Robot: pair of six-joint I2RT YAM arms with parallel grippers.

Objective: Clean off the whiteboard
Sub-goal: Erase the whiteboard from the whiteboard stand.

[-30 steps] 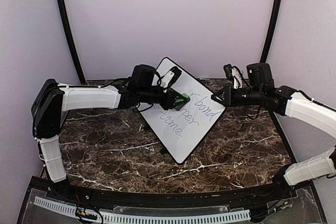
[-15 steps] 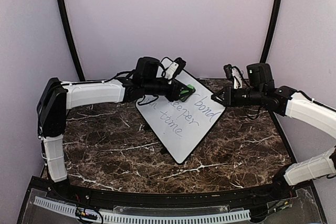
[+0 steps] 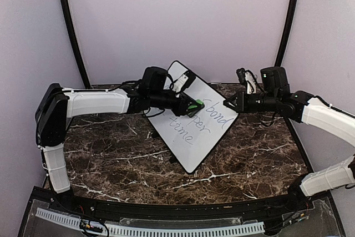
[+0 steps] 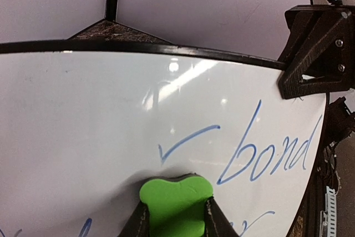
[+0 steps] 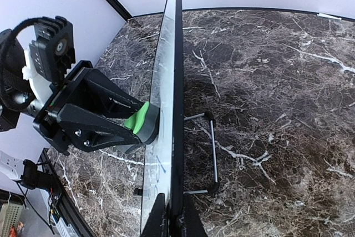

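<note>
Two robot arms meet over a whiteboard that stands tilted on a dark marble tabletop. The board sits near the middle of the table's far edge, turned so that one corner points at the near edge. From the right wrist camera it shows edge-on, leaning on a thin black wire foot behind it.

Blue handwriting covers part of the white face. The word "bond" reads clearly near the board's right corner, with a short tick-shaped stroke to its left. Lower down are "time" and the letters "per".

The left gripper reaches in from the left edge of the table. Its fingers are closed tight around a small green eraser, whose far end is pressed flat against the board just below the tick stroke.

The right gripper comes in from the right edge. Its two fingers are clamped on the black frame at the board's right corner, one finger on each face.
</note>
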